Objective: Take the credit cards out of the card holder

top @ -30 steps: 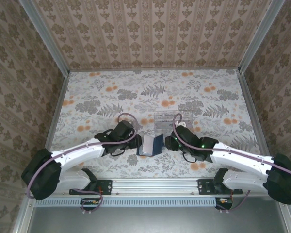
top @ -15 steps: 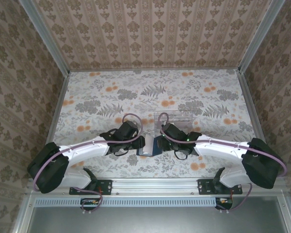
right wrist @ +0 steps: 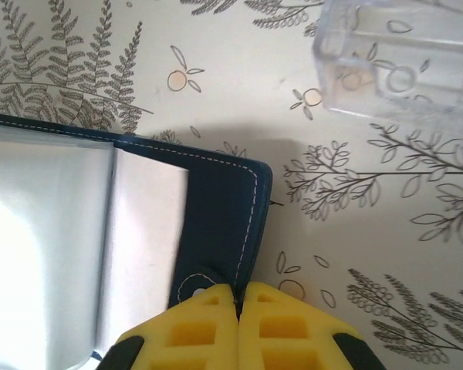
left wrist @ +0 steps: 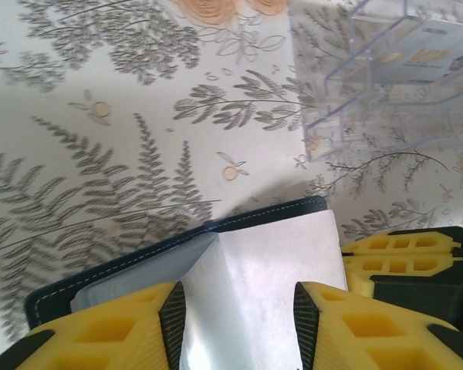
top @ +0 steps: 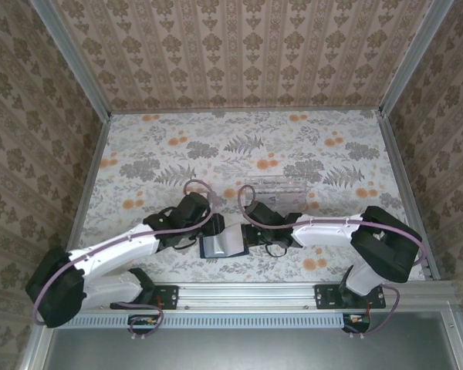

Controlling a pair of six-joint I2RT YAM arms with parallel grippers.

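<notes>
The dark navy card holder [top: 224, 246] lies open on the floral table between my two grippers. In the left wrist view its stitched edge [left wrist: 255, 216] frames pale sleeve pages [left wrist: 255, 285] that span the gap of my left gripper [left wrist: 239, 302]. Those jaws stand apart over the pages, whose right edge passes under the right finger. My right gripper [right wrist: 238, 297] is shut on the card holder's [right wrist: 220, 208] right edge beside the snap tab, and a pale sleeve page [right wrist: 144, 239] shows inside. From above, the left gripper [top: 207, 235] and right gripper [top: 249, 233] flank the holder.
A clear plastic tray [top: 276, 187] stands just beyond the holder, close to the right gripper, and also shows in the left wrist view [left wrist: 386, 69] and the right wrist view [right wrist: 401, 62]. Metal rails and patterned walls enclose the table.
The right gripper has moved left and closed onto the holder's right edge. The holder now lies spread flatter and slightly nearer. The left gripper has barely moved.
</notes>
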